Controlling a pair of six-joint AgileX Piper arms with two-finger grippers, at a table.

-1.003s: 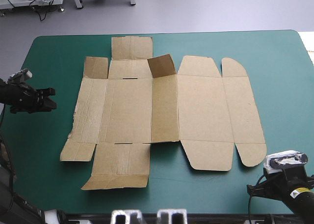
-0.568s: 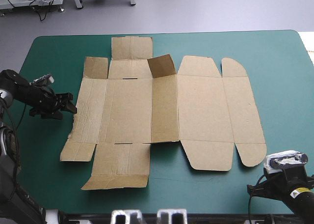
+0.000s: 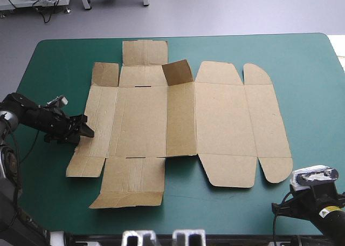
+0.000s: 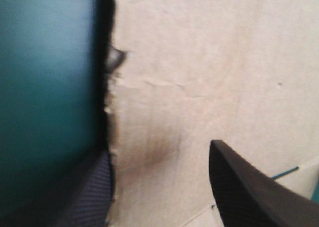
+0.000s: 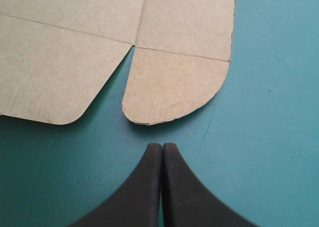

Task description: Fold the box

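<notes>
Mid-table on the teal-green cover (image 3: 302,57) lies the brown box (image 3: 215,122), flat, one far flap (image 3: 178,72) raised. Left gripper (image 3: 83,130), fingers apart, straddles its ragged left edge; right gripper (image 5: 162,146), fingers together, faces its near-right rounded flap (image 5: 174,85).

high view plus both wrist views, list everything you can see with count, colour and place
flat cut box of brown board: 1, brown, spread over the table's middle, one small far flap raised
table with teal-green cover: 1, teal-green, under the box
left black two-finger claw: 1, black, open at the box's left edge, one finger over the board
right black two-finger claw: 1, black, shut, over the cover just short of the box's near right rounded flap
</notes>
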